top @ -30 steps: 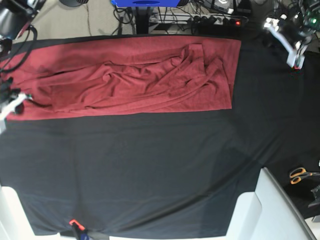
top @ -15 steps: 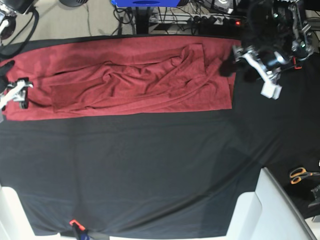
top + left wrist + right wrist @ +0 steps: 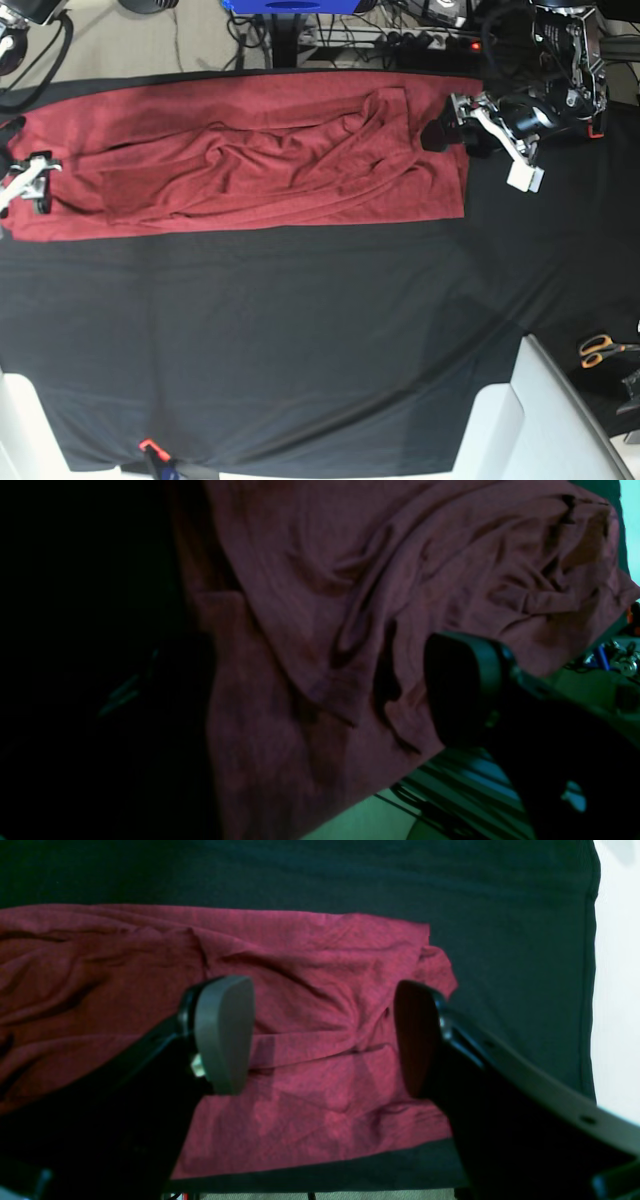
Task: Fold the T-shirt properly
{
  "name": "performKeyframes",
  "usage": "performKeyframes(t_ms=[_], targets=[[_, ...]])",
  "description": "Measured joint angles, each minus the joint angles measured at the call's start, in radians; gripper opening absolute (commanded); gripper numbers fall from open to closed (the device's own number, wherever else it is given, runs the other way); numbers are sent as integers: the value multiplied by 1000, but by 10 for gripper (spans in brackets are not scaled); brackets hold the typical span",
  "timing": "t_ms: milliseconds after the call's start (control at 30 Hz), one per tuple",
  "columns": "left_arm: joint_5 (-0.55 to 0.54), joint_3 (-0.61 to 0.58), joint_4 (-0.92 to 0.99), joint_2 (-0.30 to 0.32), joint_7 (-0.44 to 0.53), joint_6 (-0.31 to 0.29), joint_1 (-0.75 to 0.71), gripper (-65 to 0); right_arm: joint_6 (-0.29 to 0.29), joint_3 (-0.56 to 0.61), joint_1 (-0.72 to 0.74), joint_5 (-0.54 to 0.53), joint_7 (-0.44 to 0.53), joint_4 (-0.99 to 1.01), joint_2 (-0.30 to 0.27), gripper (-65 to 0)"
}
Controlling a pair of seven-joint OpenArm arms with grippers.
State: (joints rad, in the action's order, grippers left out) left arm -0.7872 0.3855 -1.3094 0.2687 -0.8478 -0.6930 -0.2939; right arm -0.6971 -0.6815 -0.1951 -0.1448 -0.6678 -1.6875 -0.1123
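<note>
No words or labels can be read anywhere in these pictures.

The T-shirt (image 3: 250,160) is a big dark red shirt. It lies spread out and wrinkly across the top part of the base view, on the black cloth (image 3: 300,340) that covers the table. The folds bunch up most near the middle and right of the shirt.

The left gripper (image 3: 455,135) is at the upper right of the base view, right at the shirt's right edge. In the left wrist view two dark fingers show, one at the left and one at the right, over the crumpled red cloth. Its jaws look spread wide and hold nothing.

The right gripper (image 3: 322,1037) is at the far left of the base view, by the shirt's left end. In the right wrist view its two grey fingers stand far apart with the red shirt seen between them. Nothing is pinched in them.

Around the table: orange-handled scissors (image 3: 600,350) at the lower right, a white slanted board (image 3: 545,420) beside them, a small orange clip (image 3: 148,447) at the bottom edge, a blue thing (image 3: 290,5) and tangled cables (image 3: 420,30) along the top.
</note>
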Motion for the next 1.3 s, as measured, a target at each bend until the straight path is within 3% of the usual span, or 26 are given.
performKeyframes(t_ms=[200, 400, 467, 600, 700, 900, 1000, 1300], targets=[[113, -49, -10, -35, 43, -11, 11, 0, 0, 1, 0, 2, -2, 0, 3, -248], [109, -75, -11, -82, 64, -13, 12, -3, 0, 1, -1, 3, -3, 0, 5, -248], [110, -75, -11, -82, 63, -14, 12, -64, 0, 1, 0, 2, -2, 0, 5, -248], [122, -75, 4, -82, 55, -11, 15, -283, 0, 0, 0, 3, 1, 43, 2, -248], [106, -67, 45, -80, 60, -11, 17, -397, 0, 1, -3, 6, -3, 76, 2, -255], [126, 73, 39, -90, 15, -13, 5, -415, 0, 0, -3, 6, -2, 87, 2, -269], [127, 53, 53, -63, 14, -15, 9, -415, 0, 0, -2, 6, -2, 87, 2, -269], [116, 50, 62, -68, 22, -15, 12, -405, 0, 1, 0, 6, -2, 87, 2, -269]])
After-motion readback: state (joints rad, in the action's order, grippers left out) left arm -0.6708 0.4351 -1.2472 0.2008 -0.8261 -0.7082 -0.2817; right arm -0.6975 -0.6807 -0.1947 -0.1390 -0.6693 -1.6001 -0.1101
